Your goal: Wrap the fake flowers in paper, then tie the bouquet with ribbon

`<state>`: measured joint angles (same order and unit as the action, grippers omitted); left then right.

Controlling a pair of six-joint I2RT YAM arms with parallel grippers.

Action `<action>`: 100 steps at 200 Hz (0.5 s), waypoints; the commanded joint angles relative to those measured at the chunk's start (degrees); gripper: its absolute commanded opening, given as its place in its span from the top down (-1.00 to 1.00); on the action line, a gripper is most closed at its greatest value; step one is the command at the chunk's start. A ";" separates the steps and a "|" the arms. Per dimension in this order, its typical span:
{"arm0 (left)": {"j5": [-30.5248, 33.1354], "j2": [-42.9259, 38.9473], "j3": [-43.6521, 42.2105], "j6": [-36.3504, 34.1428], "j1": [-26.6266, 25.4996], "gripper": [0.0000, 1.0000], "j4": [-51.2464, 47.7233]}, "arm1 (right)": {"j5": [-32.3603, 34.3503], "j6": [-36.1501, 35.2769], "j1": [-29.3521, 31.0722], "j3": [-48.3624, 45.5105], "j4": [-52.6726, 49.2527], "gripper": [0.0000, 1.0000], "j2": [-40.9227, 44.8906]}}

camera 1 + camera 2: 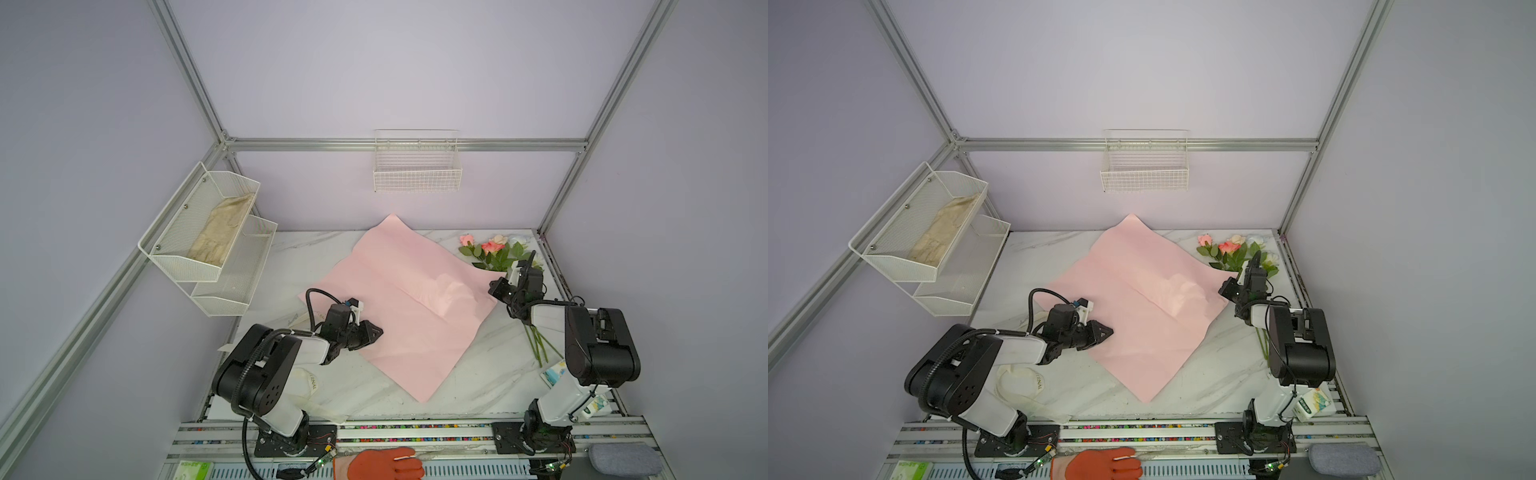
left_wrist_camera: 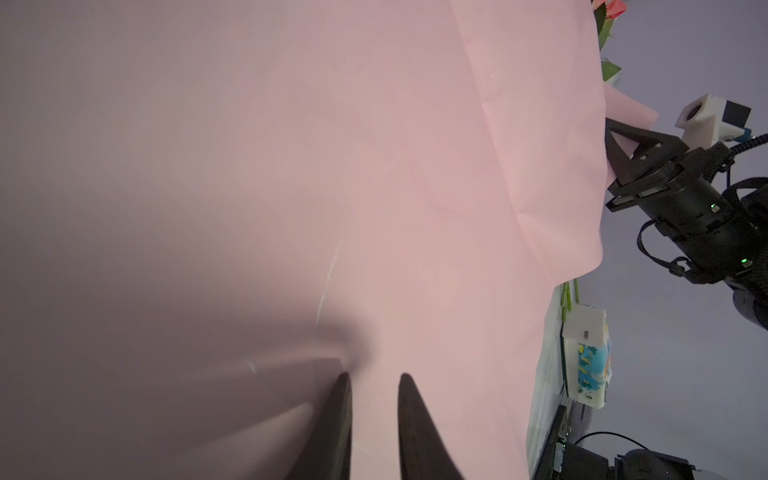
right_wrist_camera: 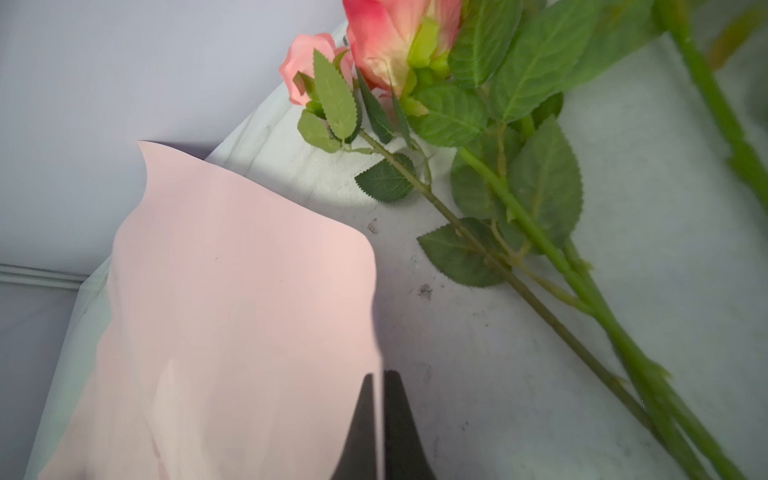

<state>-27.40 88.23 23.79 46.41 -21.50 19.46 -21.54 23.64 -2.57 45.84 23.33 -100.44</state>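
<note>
Bouquet not yet assembled: the right hand (image 3: pixel 380 378) is clenched on the right corner of the pink wrapping paper (image 1: pixel 399 299), which is spread diamond-wise across the middle of the marble bench (image 1: pixel 478 374). The left hand (image 1: pixel 374 332) sits at the sheet's left edge with its jaws narrowly apart, and it does not grip the paper. The fake flowers (image 1: pixel 494 251) lie beside the paper along the bench's right edge. Their blooms are at the far right corner and their stems point toward the near edge, closest to the right hand.

Wrapping paper (image 1: pixel 399 299) plain pink — fake flowers (image 1: pixel 494 249) pink, coral — table (image 1: pixel 490 374) grey-veined white.
</note>
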 commanded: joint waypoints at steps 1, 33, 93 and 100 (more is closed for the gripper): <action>6.45 -0.82 -4.49 2.29 -0.31 0.54 -12.84 | -3.74 -2.91 0.66 1.94 -4.54 1.00 -1.11; 8.60 -8.26 -0.48 0.28 -0.30 0.49 -20.23 | 0.34 -4.87 2.45 3.02 -7.63 1.00 -1.25; 8.88 -15.59 12.12 -7.72 -0.28 0.08 -29.27 | 5.93 -5.98 2.57 5.45 -15.95 0.15 4.78; 8.82 -15.66 12.88 -8.41 -0.30 0.07 -29.32 | 8.31 -5.94 2.57 5.44 -17.22 0.04 6.44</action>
<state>-19.44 74.28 29.02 42.63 -21.67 -6.11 -19.03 18.68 -0.01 50.22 11.33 -100.09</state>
